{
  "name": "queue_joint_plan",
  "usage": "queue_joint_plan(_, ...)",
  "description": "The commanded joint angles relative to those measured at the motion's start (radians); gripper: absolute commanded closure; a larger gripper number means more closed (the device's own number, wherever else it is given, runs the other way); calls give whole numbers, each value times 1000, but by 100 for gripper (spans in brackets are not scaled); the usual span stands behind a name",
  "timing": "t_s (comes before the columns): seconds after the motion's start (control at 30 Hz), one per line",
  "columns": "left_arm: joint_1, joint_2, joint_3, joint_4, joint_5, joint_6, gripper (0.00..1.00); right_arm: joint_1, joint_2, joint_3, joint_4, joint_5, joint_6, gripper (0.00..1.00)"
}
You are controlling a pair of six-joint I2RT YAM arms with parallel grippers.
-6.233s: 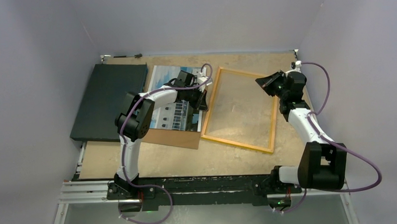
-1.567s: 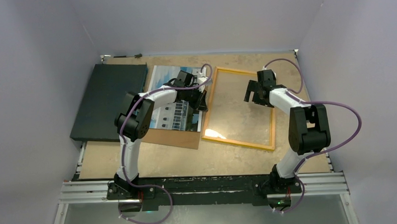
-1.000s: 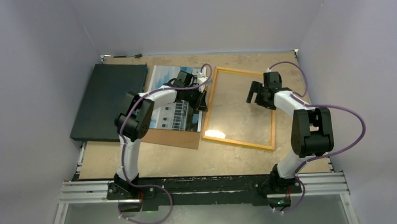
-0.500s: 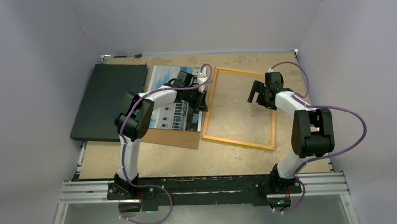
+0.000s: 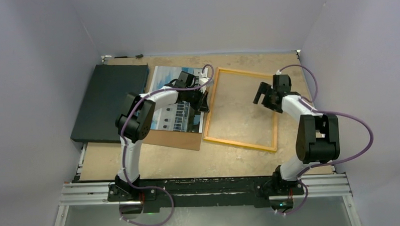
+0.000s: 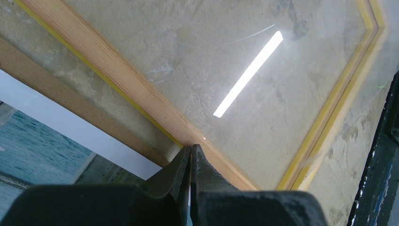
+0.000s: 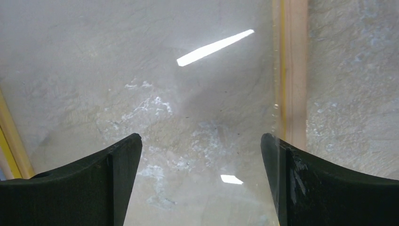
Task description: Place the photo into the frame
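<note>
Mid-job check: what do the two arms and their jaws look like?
The left arm and right arm have white links, bulky black joints and a looping purple cable each. The left gripper and right gripper have matte black tapered jaws.

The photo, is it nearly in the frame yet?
Not yet. Done: nothing visible; the photo lies beside the frame, outside it. In hand: the left hand is shut at the photo's edge, the right hand open over the frame. Left: moving the photo in.
</note>
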Motion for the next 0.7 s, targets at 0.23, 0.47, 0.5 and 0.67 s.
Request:
queue_joint_plan(0.23,-12,-11,3,-42,2,-5,100,-26,-25,-19,30,-31,16,1)
queue_joint_plan(0.47,-12,-13,3,-40,2,-5,100,-27,-14,-15,37,-47,18,1)
queue_joint_plan(0.5,-12,-13,3,-40,3,-7,100,-27,-9,-13,38,-56,18,1)
queue_joint_plan(0.67,-12,-15,-1,-40,2,-5,100,-26,8,2,52,-15,7,1)
